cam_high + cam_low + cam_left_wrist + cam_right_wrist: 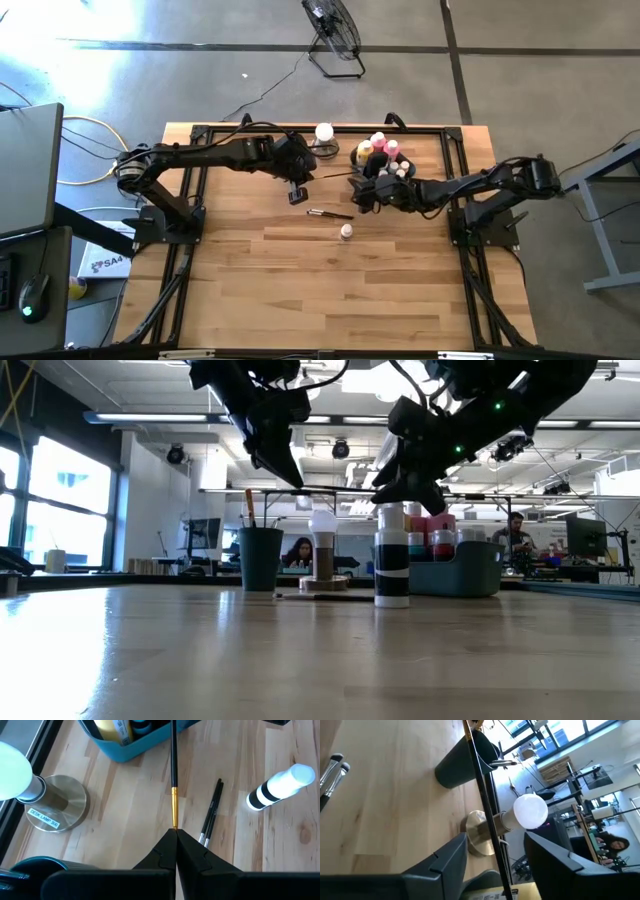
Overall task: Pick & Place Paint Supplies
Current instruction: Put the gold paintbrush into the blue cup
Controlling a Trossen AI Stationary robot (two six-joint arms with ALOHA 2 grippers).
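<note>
left gripper (175, 832) is pinched fully closed on the brush (173, 775), a thin black-handled one w/ a gold ferrule; fingertips clamp the ferrule end and the handle runs straight out toward the grey-blue bin (131, 750). in the high view this gripper (297, 193) hangs over the table's (260, 280) back-middle, and the held brush (335, 177) stretches level across to the right arm.

right gripper (492, 845) has its jaws spread apart, one finger on each side of the same brush handle (482, 785), not visibly pressing it; can't tell if either pad touches. in the high view it (366, 192) sits just in front of the bin (368, 165).

bin holds pink (379, 142), yellow (365, 149) bottles and white-capped pots (401, 171), at the table's back, right of centre. in the low view it (470, 575) shows behind the standing bottle.

two more brushes (330, 213) lie side by side on the wood, between the arms, near the front of the grippers; also seen past the left fingers (210, 815). a white-capped bottle w/ black bands (392, 565) stands upright alone, just in front of those brushes (346, 232).

desk lamp (324, 135) w/ round white bulb and brass base stands at the back edge, left of the bin. dark cup (260, 558) stands left of the lamp in the low view, w/ sth sticking out of its top. person (300, 555) sits far back in the room.
</note>
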